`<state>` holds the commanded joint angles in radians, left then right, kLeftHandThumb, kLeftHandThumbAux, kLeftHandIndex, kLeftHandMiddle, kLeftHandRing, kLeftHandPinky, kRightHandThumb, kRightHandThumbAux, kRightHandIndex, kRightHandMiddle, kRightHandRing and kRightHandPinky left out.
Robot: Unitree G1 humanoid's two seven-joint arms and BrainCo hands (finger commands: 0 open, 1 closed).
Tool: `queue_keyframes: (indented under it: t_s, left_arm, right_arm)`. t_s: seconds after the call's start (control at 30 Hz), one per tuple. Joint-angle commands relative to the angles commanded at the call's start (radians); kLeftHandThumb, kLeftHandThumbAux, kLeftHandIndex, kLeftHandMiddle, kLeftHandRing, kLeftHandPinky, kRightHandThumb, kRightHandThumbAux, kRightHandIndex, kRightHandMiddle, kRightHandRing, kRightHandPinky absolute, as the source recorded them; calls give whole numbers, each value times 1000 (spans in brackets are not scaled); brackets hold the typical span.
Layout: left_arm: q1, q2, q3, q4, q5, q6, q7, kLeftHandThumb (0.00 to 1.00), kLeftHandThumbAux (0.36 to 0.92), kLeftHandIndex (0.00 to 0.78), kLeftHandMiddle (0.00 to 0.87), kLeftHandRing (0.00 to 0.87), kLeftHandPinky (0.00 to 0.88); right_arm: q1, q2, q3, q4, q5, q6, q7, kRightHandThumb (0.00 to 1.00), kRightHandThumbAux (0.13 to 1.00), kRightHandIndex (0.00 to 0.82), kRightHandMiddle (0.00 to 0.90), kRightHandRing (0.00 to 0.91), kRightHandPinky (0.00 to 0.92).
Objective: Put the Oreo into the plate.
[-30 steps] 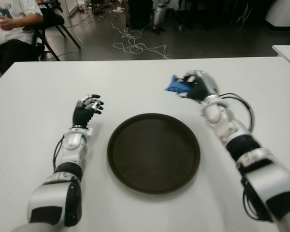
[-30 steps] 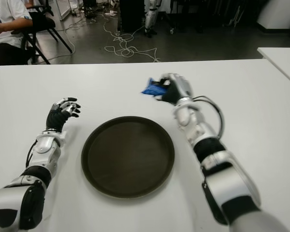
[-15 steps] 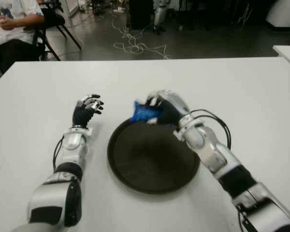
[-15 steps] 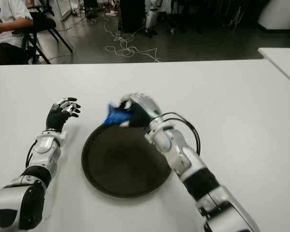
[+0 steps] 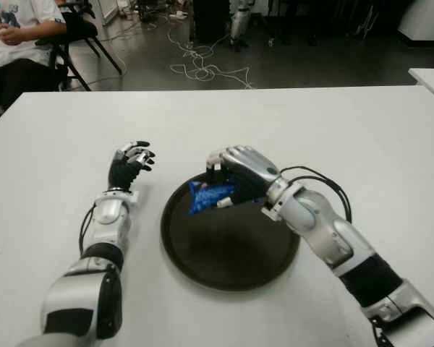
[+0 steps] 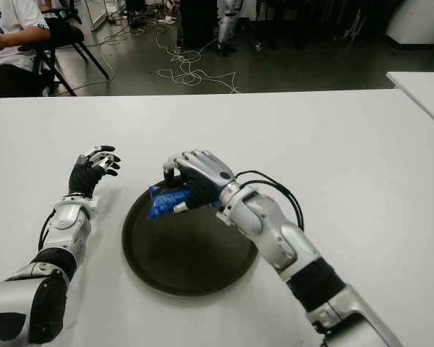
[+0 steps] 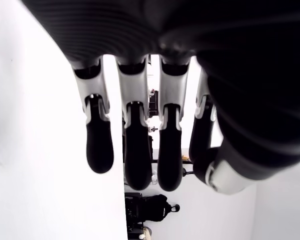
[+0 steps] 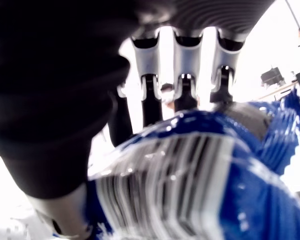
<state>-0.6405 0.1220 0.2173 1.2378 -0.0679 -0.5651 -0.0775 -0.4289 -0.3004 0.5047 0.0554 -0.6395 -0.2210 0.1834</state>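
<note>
My right hand holds the blue Oreo packet just above the far left part of the round dark plate, palm down, fingers curled around it. The right wrist view fills with the same blue wrapper pressed under my fingers. Whether the packet touches the plate I cannot tell. My left hand shows on the white table left of the plate, fingers loosely spread and holding nothing.
A seated person is at the far left beyond the table, with a chair and cables on the floor behind. A second white table corner shows at the far right.
My right hand carried the Oreo packet from beyond the plate's far right rim leftward and down, ending low over the plate's far left part. The left hand stayed still.
</note>
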Motion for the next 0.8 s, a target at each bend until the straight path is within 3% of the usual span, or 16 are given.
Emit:
queue_keyframes:
  t_s: [0.2, 0.4, 0.5, 0.57, 0.6, 0.63, 0.73, 0.8]
  left_arm:
    - [0, 0, 6, 1, -9, 0, -11, 827, 677, 377, 517, 505, 499]
    - [1, 1, 7, 2, -10, -3, -18, 827, 677, 376, 516, 502, 503]
    - [2, 1, 9, 2, -11, -5, -21, 827, 677, 376, 516, 506, 506]
    - [2, 1, 10, 2, -12, -6, -22, 828, 676, 378, 516, 509, 508]
    - [2, 0, 10, 2, -12, -7, -22, 828, 676, 379, 516, 509, 509]
    - [2, 0, 10, 2, -12, -7, -22, 828, 676, 379, 517, 512, 515]
    - [1, 0, 9, 4, -9, -5, -18, 829, 676, 381, 516, 515, 520]
    - [1, 1, 9, 4, -9, -4, -18, 829, 675, 382, 516, 516, 520]
  right_arm:
    - [1, -43, -9, -19, -27, 3, 54, 66, 852, 614, 739, 754, 736]
    - [-9, -57, -10, -7, -48, 0, 77, 64, 855, 533, 625, 619, 573]
    - [-16, -65, -7, -2, -60, -4, 83, 21, 829, 442, 466, 444, 380]
    - [-23, -73, -5, 0, -69, -5, 93, 8, 777, 328, 319, 290, 205]
    - [-29, -81, -3, 1, -77, -2, 106, 6, 765, 303, 289, 259, 171]
    - [-33, -86, -1, 2, -84, -1, 116, 4, 733, 227, 205, 171, 109]
    - [-39, -96, 1, 2, -100, 3, 137, 1, 688, 116, 82, 59, 35]
    - [-39, -96, 0, 1, -105, 5, 144, 0, 675, 84, 47, 30, 18]
